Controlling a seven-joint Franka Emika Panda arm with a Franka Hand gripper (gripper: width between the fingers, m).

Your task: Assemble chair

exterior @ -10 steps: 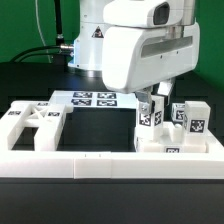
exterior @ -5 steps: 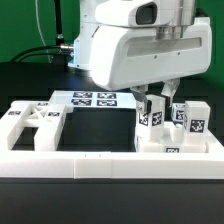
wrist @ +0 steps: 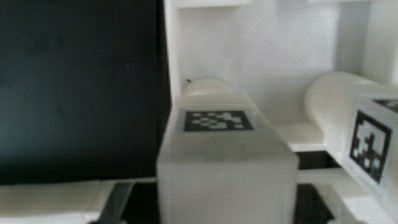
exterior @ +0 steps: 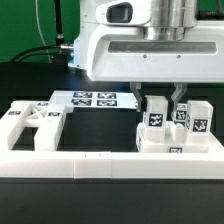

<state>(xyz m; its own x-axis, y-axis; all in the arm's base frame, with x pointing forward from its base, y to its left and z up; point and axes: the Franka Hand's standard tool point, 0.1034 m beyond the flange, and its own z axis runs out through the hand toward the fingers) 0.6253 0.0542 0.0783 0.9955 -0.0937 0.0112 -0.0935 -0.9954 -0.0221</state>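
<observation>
Around the tagged white block (exterior: 155,120), the pincer (exterior: 157,99) is closed; a sideways move could knock it against the neighbouring block (exterior: 196,120).

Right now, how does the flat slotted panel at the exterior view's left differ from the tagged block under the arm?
The slotted panel lies flat; the tagged block stands upright. The panel is wide with cut-out openings; the block is narrow and solid. The panel sits clear of the gripper; the block is between its jaws. Both are white.
</observation>
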